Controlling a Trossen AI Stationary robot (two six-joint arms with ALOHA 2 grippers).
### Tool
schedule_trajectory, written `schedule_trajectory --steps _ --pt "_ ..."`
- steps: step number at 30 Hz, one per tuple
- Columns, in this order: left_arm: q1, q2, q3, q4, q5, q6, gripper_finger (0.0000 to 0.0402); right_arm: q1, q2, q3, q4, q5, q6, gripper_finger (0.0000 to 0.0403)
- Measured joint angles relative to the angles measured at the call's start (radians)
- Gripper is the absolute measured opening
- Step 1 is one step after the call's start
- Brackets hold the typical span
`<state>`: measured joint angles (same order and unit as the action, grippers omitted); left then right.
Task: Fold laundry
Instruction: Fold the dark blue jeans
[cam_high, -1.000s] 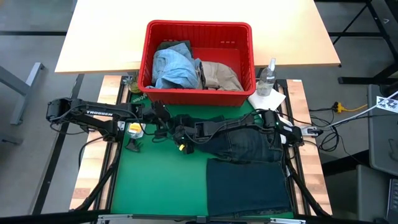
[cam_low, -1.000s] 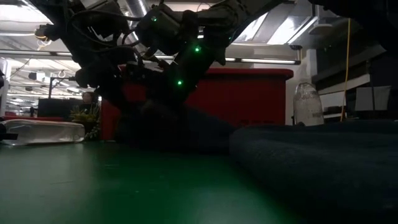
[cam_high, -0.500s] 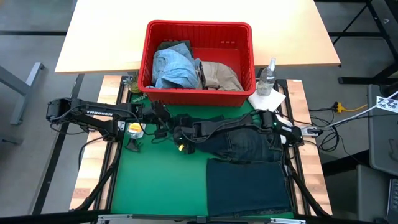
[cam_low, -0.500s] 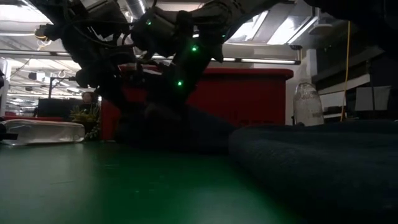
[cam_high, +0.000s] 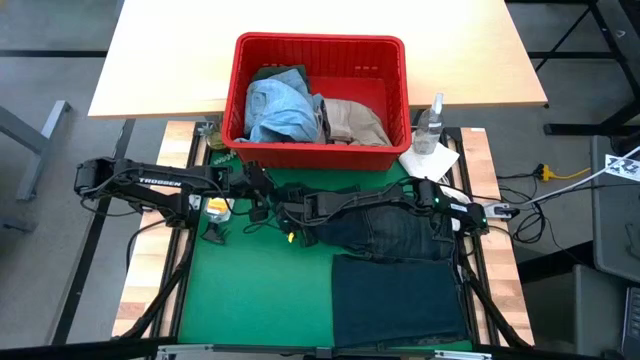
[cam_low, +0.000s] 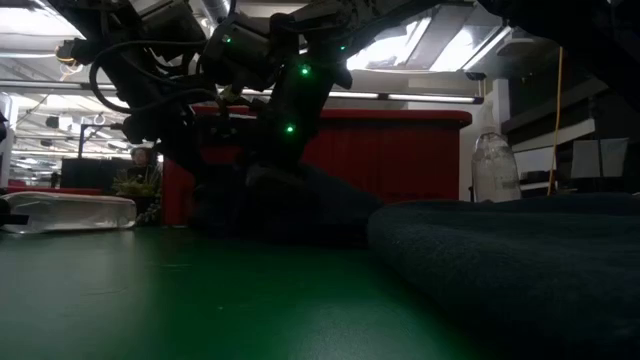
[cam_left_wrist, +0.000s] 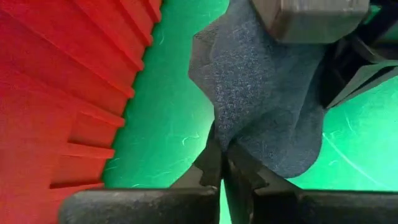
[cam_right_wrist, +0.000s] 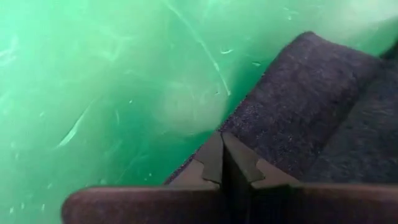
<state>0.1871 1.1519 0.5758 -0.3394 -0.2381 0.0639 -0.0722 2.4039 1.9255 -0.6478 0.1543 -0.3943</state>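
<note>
Right gripper (cam_high: 292, 212) has just clenched on dark navy jeans (cam_high: 395, 232) at mat centre; left gripper (cam_high: 268, 200), at its 10 o'clock, pinches same edge. Fold can begin.

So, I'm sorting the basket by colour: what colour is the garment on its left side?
Light blue denim, clearest in the high view, in the red basket.
</note>
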Motion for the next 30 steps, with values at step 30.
schedule_trajectory --steps 30 --pt "0.001 0.0 0.0 0.011 -0.074 0.132 0.0 0.076 0.011 0.128 -0.162 -0.31 -0.266 0.0001"
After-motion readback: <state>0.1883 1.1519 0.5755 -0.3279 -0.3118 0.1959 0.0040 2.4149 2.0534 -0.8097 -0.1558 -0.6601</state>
